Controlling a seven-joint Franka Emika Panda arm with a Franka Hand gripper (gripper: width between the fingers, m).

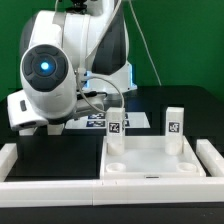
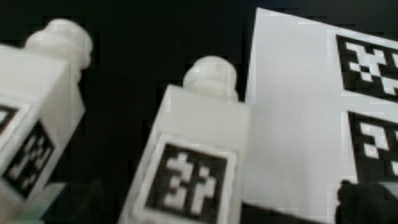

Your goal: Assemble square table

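The white square slab [image 1: 150, 158] lies at the exterior view's lower right, with rounded recesses at its corners. Two tagged white legs [image 1: 115, 120] [image 1: 175, 120] stand upright at its far edge. In the wrist view two more legs with rounded pegs lie on the black table: one in the middle [image 2: 199, 150] and one at the side [image 2: 39, 110]. My gripper [image 2: 199, 205] is open. Two dark fingertips show at the frame's edge, and the middle leg lies between the fingers, apart from them. In the exterior view the arm's body hides the gripper.
The marker board [image 2: 320, 100] lies right beside the middle leg; it shows behind the arm in the exterior view [image 1: 95, 118]. Long white border rails run along the front [image 1: 60, 188] and at the exterior view's right [image 1: 212, 160]. The arm's bulky body [image 1: 50, 75] fills the exterior view's left.
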